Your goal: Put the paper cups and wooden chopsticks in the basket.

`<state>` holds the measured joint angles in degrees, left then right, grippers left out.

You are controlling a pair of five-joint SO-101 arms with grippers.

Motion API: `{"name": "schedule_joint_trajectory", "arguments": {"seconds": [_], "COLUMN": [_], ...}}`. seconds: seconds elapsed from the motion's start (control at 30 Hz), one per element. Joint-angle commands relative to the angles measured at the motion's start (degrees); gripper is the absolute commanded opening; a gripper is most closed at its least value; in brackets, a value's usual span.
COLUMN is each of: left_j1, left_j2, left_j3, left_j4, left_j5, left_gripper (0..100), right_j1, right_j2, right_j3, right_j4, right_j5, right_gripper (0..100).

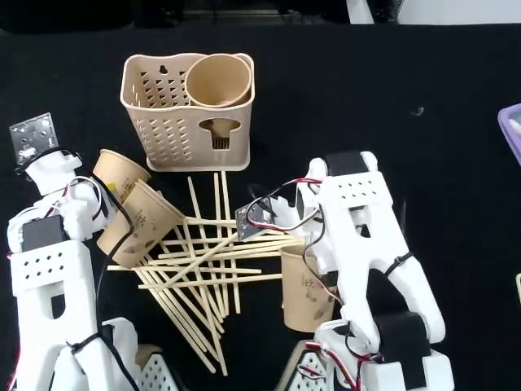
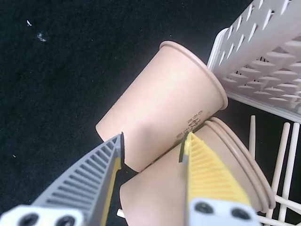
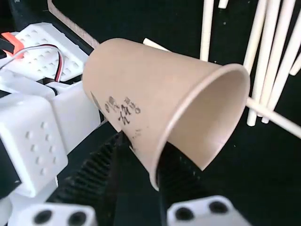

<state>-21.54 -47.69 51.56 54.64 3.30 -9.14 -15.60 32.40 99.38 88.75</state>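
A beige slotted basket [image 1: 175, 130] stands at the back with one paper cup [image 1: 218, 80] upright inside. Three more paper cups [image 1: 120, 173] [image 1: 142, 218], two of them nested, lie on their sides at the left, next to a loose pile of wooden chopsticks [image 1: 203, 265]. My left gripper [image 2: 150, 153] is open just above these cups [image 2: 164, 103] [image 2: 202, 188], one finger to each side. My right gripper [image 3: 141, 162] is shut on the rim of another paper cup [image 3: 155, 89], which sits right of the pile [image 1: 305, 293].
The black tabletop [image 1: 391, 106] is open to the right of the basket. A purple object [image 1: 511, 129] pokes in at the right edge. The basket's corner [image 2: 263, 56] lies close beside the left-hand cups. Both arms' white bases [image 1: 383, 358] fill the front.
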Motion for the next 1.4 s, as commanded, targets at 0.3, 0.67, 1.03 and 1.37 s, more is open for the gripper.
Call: {"name": "schedule_joint_trajectory", "arguments": {"seconds": [0.3, 0.67, 1.03, 1.37], "left_j1": [-0.57, -0.57, -0.57, -0.57], "left_j2": [-1.41, -1.41, -1.41, -1.41], "left_j3": [-0.48, 1.01, 2.86, 2.86], "left_j4": [-0.88, -3.08, -5.89, -5.89], "left_j5": [0.35, 0.35, 0.35, 0.35], "left_gripper": [22, 22, 22, 22], "right_j1": [-1.93, -3.69, -14.15, -18.90], "right_j2": [-31.69, -35.74, -24.75, 3.21], "right_j3": [-0.92, -22.29, -30.64, -56.40], "right_j4": [1.93, -4.31, -25.67, -24.18], "right_j5": [-15.12, -31.12, -39.91, -43.43], "right_gripper": [1.1, 1.1, 1.1, 1.1]}}
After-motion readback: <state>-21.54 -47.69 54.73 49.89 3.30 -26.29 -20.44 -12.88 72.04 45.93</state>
